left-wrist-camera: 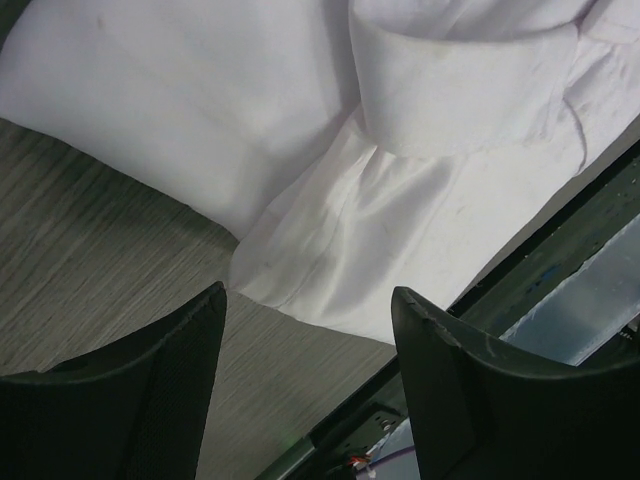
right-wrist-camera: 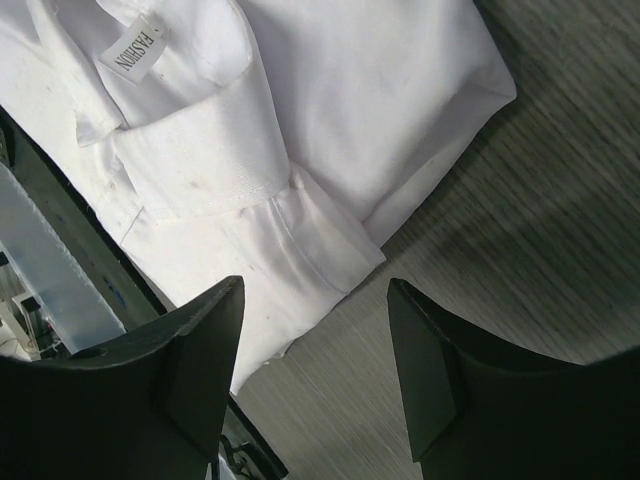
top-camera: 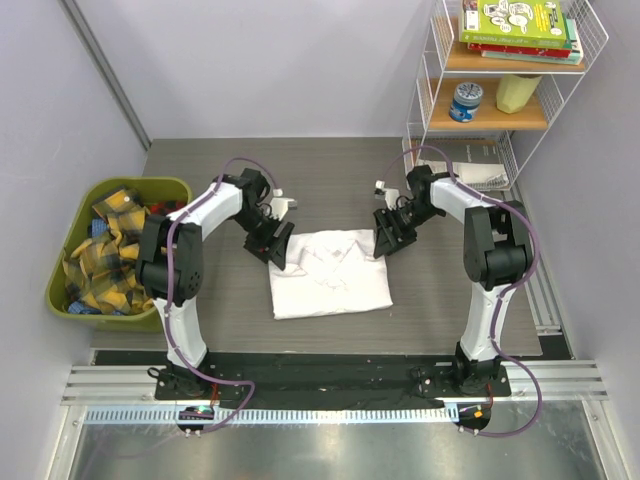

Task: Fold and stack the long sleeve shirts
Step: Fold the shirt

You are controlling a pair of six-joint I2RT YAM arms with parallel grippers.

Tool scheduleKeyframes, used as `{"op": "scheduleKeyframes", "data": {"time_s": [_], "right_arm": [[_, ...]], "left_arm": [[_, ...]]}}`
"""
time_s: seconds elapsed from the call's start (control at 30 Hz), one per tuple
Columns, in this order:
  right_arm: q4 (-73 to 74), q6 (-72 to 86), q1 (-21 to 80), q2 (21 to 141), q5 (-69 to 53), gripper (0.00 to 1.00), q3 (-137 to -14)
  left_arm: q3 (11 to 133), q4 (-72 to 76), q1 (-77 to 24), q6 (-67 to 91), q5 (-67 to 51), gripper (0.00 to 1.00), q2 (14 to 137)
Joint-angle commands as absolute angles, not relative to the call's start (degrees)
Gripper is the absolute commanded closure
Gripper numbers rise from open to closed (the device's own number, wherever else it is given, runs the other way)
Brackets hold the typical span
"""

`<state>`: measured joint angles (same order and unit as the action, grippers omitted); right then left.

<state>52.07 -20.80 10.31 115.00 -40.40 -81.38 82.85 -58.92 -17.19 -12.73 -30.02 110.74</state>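
A white long sleeve shirt [top-camera: 330,275] lies folded into a rough rectangle at the middle of the dark table. My left gripper [top-camera: 277,245] is open and empty, just off the shirt's far left corner; its wrist view shows the shirt [left-wrist-camera: 300,150] with a folded cuff beyond the open fingers. My right gripper [top-camera: 387,238] is open and empty at the shirt's far right corner. The right wrist view shows the shirt [right-wrist-camera: 330,110], its collar label and a cuff ahead of the open fingers.
A green bin [top-camera: 75,290] with yellow-and-black plaid cloths [top-camera: 105,250] stands at the table's left edge. A white wire shelf [top-camera: 500,110] with books, a can and a yellow tub stands at the back right. White papers [top-camera: 480,172] lie under it.
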Motion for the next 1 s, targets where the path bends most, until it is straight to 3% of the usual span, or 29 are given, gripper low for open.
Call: {"op": "scheduleKeyframes", "data": {"time_s": [0.0, 0.17, 0.4, 0.53, 0.73, 0.83, 0.97], "right_arm": [[50.4, -19.8, 11.1, 115.7, -42.1, 0.37, -81.7], [50.1, -19.3, 11.3, 115.8, -43.2, 0.54, -81.7], [48.6, -18.2, 11.3, 115.9, -42.5, 0.68, -81.7], [48.0, -17.5, 11.3, 116.2, -41.7, 0.68, -82.0], [47.2, -16.9, 11.3, 116.5, -41.8, 0.71, -82.1], [47.2, -16.7, 11.3, 116.0, -41.7, 0.79, -82.1], [47.1, -17.1, 11.3, 113.3, -42.9, 0.98, -81.7]], "left_arm": [[81.3, -60.6, -17.2, -13.6, -28.0, 0.33, 109.6], [80.2, -60.7, -17.2, -13.4, -30.1, 0.37, 109.6], [81.0, -57.8, -17.0, -11.7, -29.4, 0.48, 110.6], [82.8, -57.0, -16.7, -10.1, -28.2, 0.41, 112.7], [83.6, -56.3, -16.8, -8.6, -26.9, 0.41, 114.3], [83.7, -56.2, -16.4, -8.4, -28.7, 0.56, 113.9], [83.4, -55.6, -15.9, -9.1, -32.3, 0.84, 109.9]]}}
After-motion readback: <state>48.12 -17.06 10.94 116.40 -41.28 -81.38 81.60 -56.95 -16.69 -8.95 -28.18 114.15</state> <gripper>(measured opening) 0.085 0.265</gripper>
